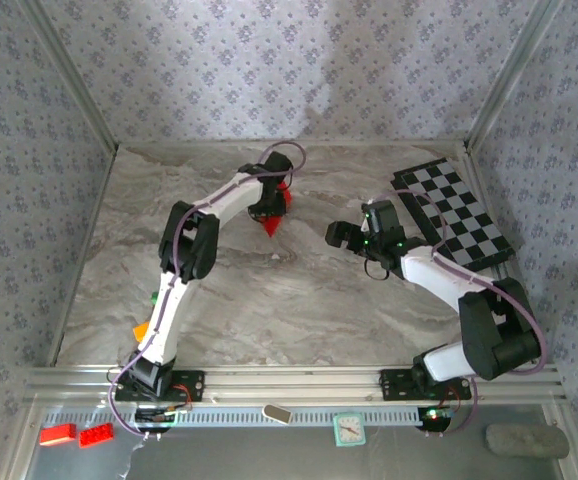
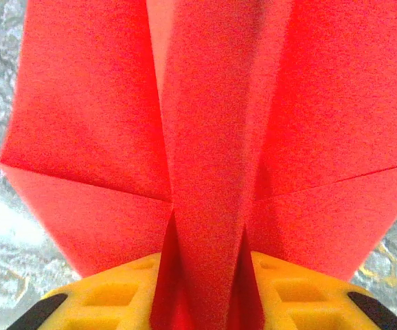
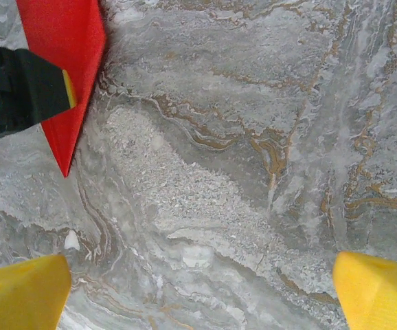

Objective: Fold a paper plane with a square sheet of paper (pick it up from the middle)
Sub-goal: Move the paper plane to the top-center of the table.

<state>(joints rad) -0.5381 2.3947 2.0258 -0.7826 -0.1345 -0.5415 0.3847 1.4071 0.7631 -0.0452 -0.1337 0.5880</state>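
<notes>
Left gripper (image 1: 267, 212) clamps the red paper plane (image 2: 212, 137) by its centre fold. Right gripper (image 3: 202, 289) hangs nearby, jaws apart

I see the paper plane (image 2: 205, 137) as matt, finely grainy paper; the table (image 3: 253, 172) looks smooth, marble-patterned.

2 arms (image 1: 184, 250) (image 1: 469, 320), 1 paper plane (image 1: 271, 226), 1 chkd board (image 1: 459, 215), 2 bricks (image 1: 57, 434) (image 1: 96, 434)

lab booth | patterned walls (image 1: 269, 70) | aluminium frame (image 1: 299, 381) | marble-look table (image 1: 299, 300)
</notes>
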